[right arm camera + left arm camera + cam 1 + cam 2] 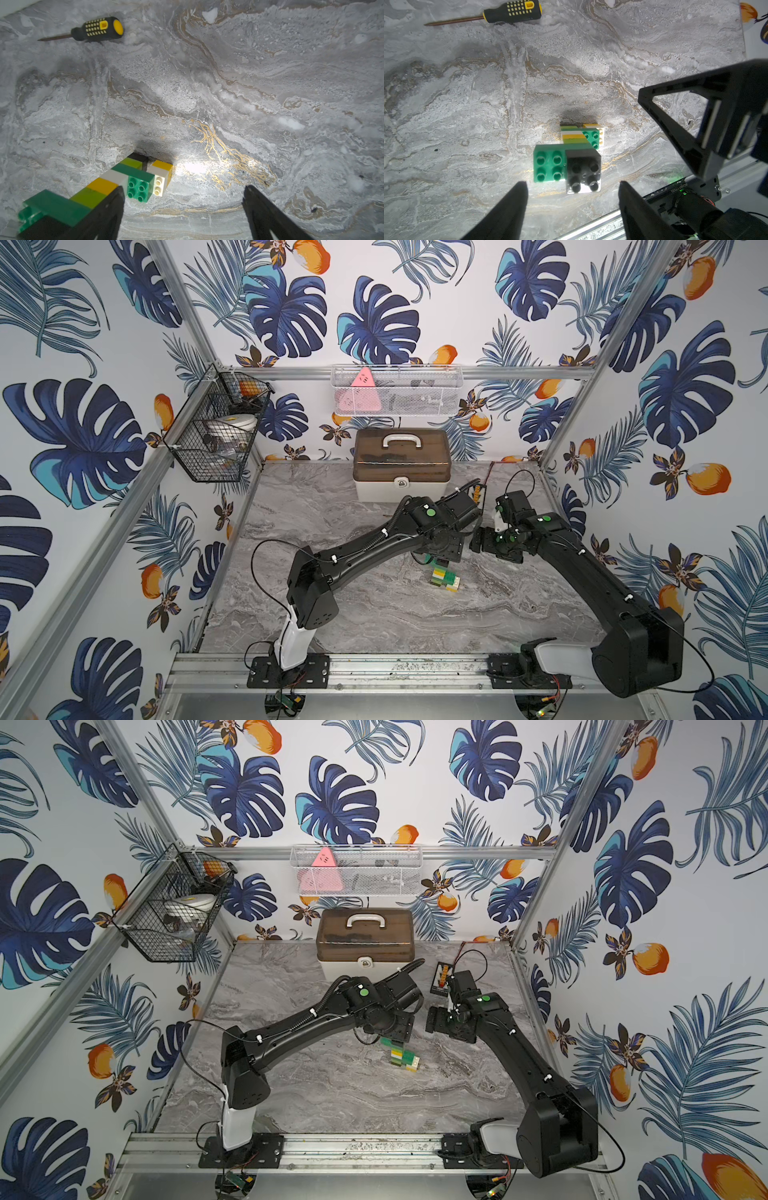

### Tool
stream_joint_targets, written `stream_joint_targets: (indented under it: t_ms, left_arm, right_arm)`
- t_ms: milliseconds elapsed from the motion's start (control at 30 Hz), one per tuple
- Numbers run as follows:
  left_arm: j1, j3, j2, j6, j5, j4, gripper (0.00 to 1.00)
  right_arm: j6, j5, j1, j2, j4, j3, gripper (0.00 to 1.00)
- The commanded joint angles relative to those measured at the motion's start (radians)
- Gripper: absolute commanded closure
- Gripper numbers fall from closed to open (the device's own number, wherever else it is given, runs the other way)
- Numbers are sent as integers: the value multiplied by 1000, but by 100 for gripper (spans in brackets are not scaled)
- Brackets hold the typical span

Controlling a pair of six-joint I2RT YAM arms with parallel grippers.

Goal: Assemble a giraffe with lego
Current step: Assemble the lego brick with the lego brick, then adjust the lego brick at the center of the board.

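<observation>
Marble table [374,614]: giraffe [445,577] stands upright at centre. Left gripper [572,182] hovers over its top, jaws apart, not touching. Right gripper [184,187] just right of it, jaws spread wide, empty.

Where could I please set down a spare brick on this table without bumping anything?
The table is bare in a broad strip between the giraffe and the front rail, and on the left, between the toolbox and the left arm. It is crowded back right, where the right arm meets it by the giraffe and the screwdriver.
</observation>
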Motion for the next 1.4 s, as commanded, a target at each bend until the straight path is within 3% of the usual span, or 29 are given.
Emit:
stream_joint_targets:
  t_ms: [0, 233, 467, 633, 1367]
  left_arm:
    - [18, -5, -37, 18, -28, 11, 23]
    - [83, -150, -165, 23, -11, 82, 22]
    - [158, -341, -301, 12, -2, 138, 22]
    - [195, -445, -360, 13, -7, 156, 22]
    - [200, -544, -393, -16, 9, 192, 23]
  right_arm:
    - [-27, -41, 1, -26, -35, 9, 7]
    - [-37, -117, 39, -83, -98, 48, 5]
    - [-17, -117, 190, -71, -105, 99, 5]
    - [-8, -114, 236, -42, -88, 102, 6]
    - [-20, -76, 244, 37, -23, 72, 8]
